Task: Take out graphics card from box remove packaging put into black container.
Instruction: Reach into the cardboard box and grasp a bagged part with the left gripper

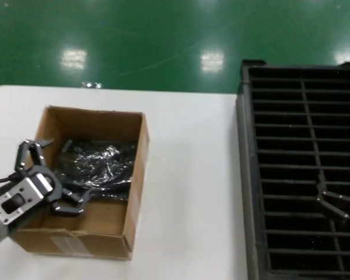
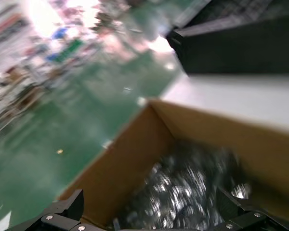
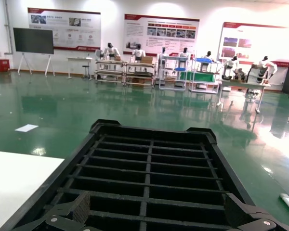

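Observation:
The brown cardboard box (image 1: 135, 175) stands on the white table at the left. Inside lies the crinkly shiny silvery-grey packaging bag (image 1: 99, 163); the graphics card itself is hidden in it. My left gripper (image 1: 51, 175) is open, its fingers spread over the box's near-left part, just beside the bag. In the left wrist view the bag (image 2: 192, 192) lies between and beyond the open fingers (image 2: 67, 211), inside the box (image 2: 135, 154). The black container (image 1: 303, 175) stands at the right. My right gripper (image 1: 332, 205) is open over it, holding nothing; its wrist view shows the empty slots (image 3: 149, 178).
The white table (image 1: 192, 175) lies bare between box and container. Beyond the table's far edge is green floor (image 1: 163, 41). The container's tall left wall (image 1: 242, 151) faces the box.

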Tool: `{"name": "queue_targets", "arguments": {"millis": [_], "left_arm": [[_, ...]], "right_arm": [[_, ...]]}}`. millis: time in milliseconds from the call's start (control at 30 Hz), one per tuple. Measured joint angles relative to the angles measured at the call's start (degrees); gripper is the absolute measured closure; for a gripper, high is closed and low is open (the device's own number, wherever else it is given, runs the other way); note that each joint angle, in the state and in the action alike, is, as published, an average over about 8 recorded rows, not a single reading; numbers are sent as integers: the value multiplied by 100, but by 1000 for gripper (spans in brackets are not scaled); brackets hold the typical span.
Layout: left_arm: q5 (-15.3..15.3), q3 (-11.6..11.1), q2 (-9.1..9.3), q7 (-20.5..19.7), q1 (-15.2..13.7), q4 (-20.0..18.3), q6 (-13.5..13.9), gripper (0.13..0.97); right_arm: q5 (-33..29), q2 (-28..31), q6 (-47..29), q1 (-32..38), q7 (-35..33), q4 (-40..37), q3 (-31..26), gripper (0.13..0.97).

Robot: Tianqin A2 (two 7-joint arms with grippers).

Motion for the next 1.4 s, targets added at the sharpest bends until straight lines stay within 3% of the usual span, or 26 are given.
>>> {"name": "queue_targets", "arguments": {"millis": [100, 233, 367, 533, 767, 1033, 1200, 1400], "left_arm": [[260, 257, -116, 438, -442, 470, 451, 132], [548, 532, -69, 1073, -958, 1075, 783, 132], [706, 691, 155, 1793, -1344, 1623, 799, 132], [696, 752, 495, 2734, -1646, 2145, 674, 132], [514, 662, 877, 3980, -1898, 2662, 457, 132], [155, 355, 1185, 5173, -2046, 3067, 355, 132], [36, 240, 1289, 5539, -2056, 3189, 378, 136], [17, 214, 1349, 5663, -1996, 3193, 416, 148]], "right_arm": [[0, 0, 0, 0, 0, 0, 0, 129], [0, 0, 0, 0, 0, 0, 0, 129], [0, 0, 0, 0, 1, 0, 0, 129], [0, 0, 0, 0, 1, 0, 0, 129], [-1, 0, 0, 0, 1, 0, 0, 129], [-1, 0, 0, 0, 1, 0, 0, 129], [-1, 0, 0, 0, 1, 0, 0, 129], [-1, 0, 0, 0, 1, 0, 0, 129]]}}
